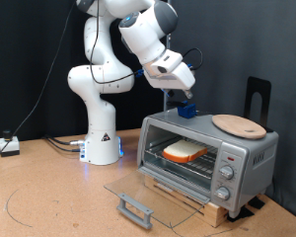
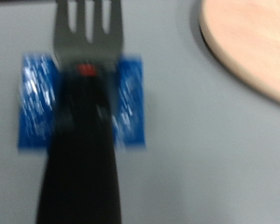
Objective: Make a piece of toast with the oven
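The silver-grey oven [image 1: 249, 156] stands at the exterior view's right with its glass door [image 1: 148, 195] dropped open. The piece of toast [image 1: 185, 150], pale with a brown crust, lies on the wire rack inside. My gripper [image 1: 185, 100] hangs just above the oven's top, over a blue block [image 1: 188, 112]. In the wrist view a black-handled fork [image 2: 81, 140] with metal tines [image 2: 88, 21] lies across the blue block [image 2: 33, 103] on the grey oven top. My fingers do not show there, and the view is blurred.
A round light wooden board [image 1: 239, 124] lies on the oven's top beside the blue block; it also shows in the wrist view [image 2: 252, 47]. A black stand [image 1: 258, 97] rises behind the oven. The oven sits on a wooden slatted base [image 1: 202, 203]. Cables run along the table at the left.
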`<action>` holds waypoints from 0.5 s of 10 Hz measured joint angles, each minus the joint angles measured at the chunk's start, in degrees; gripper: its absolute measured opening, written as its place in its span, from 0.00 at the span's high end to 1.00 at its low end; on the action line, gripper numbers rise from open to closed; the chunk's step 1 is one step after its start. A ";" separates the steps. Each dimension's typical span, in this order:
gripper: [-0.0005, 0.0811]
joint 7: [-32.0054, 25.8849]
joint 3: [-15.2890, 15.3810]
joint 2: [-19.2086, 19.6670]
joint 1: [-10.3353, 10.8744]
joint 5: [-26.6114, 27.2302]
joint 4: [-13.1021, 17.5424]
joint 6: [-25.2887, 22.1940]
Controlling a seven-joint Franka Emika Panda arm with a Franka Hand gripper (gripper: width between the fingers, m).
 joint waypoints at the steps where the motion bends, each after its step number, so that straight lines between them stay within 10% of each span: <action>1: 0.01 -0.07 -0.91 0.55 -1.72 -1.99 0.14 -0.09; 5: 0.01 -1.48 -5.59 3.56 -7.71 -9.36 0.67 -0.93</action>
